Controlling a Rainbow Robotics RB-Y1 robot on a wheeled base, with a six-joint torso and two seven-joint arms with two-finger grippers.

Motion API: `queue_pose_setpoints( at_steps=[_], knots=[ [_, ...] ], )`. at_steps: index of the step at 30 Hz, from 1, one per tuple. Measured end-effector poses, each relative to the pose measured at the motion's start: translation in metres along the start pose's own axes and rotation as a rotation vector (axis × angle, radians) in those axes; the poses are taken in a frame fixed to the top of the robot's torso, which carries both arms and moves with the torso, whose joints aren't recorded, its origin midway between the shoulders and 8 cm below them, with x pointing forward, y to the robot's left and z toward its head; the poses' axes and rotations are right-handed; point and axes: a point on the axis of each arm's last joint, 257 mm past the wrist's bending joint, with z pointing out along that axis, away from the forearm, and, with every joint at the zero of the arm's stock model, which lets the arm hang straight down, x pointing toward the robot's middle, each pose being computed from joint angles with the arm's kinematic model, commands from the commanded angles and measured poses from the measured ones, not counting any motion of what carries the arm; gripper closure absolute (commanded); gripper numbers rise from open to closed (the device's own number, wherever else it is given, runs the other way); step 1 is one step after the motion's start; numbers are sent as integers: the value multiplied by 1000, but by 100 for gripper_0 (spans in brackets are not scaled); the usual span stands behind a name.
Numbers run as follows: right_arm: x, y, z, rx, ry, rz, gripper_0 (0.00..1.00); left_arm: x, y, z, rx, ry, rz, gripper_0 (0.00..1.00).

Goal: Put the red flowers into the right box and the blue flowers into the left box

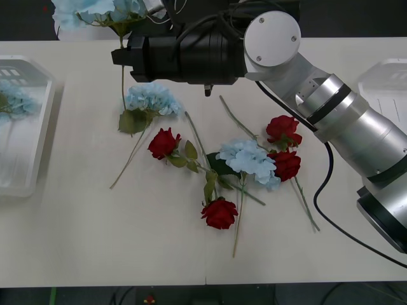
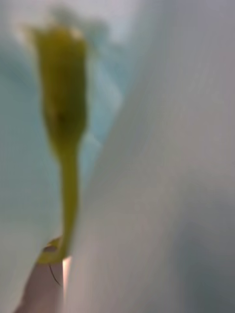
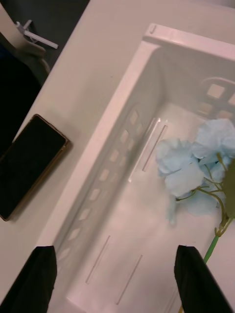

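On my far left the left box (image 1: 25, 127) sits at the table's (image 1: 76, 235) edge, and through my left wrist camera I see one of the blue flowers (image 3: 188, 168) already lying inside it, its green stem running toward one wall. The left gripper (image 3: 115, 279) hangs above that box with its black jaws spread wide, nothing between them. A dark phone (image 3: 27, 166) lies flat on the table just beside the box's outer wall. Moving right, a second blue head (image 1: 152, 98) rests on the table with its stem trailing toward me, and a third blue bloom (image 1: 95, 13) is up at the far edge, level with the tip of my right arm. The right gripper's jaws are shut on that bloom's stem, and the right wrist camera gives me just a blurred green stem and pale blue. In the middle lie the red flowers (image 1: 219, 213), four roses loosely scattered, two of them touching a fourth blue head (image 1: 248, 159) whose stem crosses theirs. The right box (image 1: 388, 89) sits at the far right edge, partly behind my right arm.
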Motion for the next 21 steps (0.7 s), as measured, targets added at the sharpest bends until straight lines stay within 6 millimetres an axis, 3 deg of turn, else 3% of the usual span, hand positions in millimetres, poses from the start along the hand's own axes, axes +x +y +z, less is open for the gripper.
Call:
queue_pose_setpoints(
  at_steps=[5, 9, 14, 17, 21],
  knots=[
    [-14, 21, 21, -32, -75, 21, 100, 21, -48, -13, 182, 102, -60, 0],
    [-15, 37, 42, -50, -115, 38, 100, 20, -108, -43, 421, 111, -81, 0],
    [-8, 46, 65, -55, -115, 54, 100, 42, -173, -86, 819, 114, -168, 0],
    [-8, 48, 72, -52, -114, 50, 100, 67, -180, -98, 961, 95, -194, 0],
    [-8, 50, 74, -54, -115, 50, 100, 114, -169, -102, 1037, 37, -39, 0]
  ],
)
